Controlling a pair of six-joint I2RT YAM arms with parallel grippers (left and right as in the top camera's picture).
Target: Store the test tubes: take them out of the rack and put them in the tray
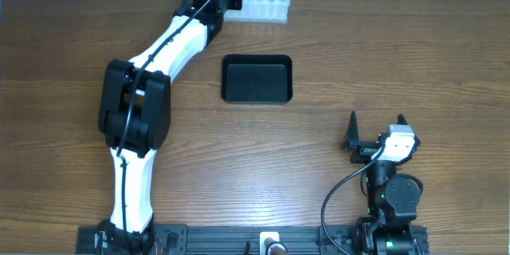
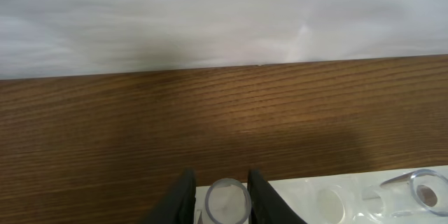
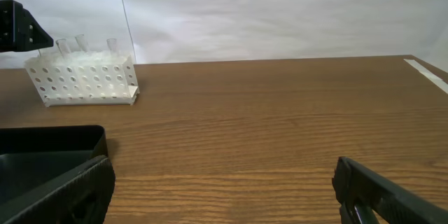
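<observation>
White-cased, the left arm (image 1: 151, 72) runs up the left half of the top view to the perforated clear rack (image 1: 264, 4) at the upper middle of the frame. In the left wrist view the left gripper (image 2: 220, 176) has its two fingers close on either side of an upright test tube (image 2: 227, 199) that stands in an end hole of the rack. They appear to be closed on it, though the contact lies below the frame's edge. A second tube (image 2: 423, 185) stands farther along the rack top, at that view's lower right.

To do this step well, draw the tube straight up along its own axis and do not tilt it until its bottom is out of the holes. The rack looks light and may ride up or skid if the tube binds. Squeeze gently, since the tube wall is thin.

Below the rack in the top view, near the middle, the black tray (image 1: 256, 96) waits; lay the tube down low inside it. At lower right the right gripper (image 1: 376, 127) rests wide open, holding nothing, well apart from both.
</observation>
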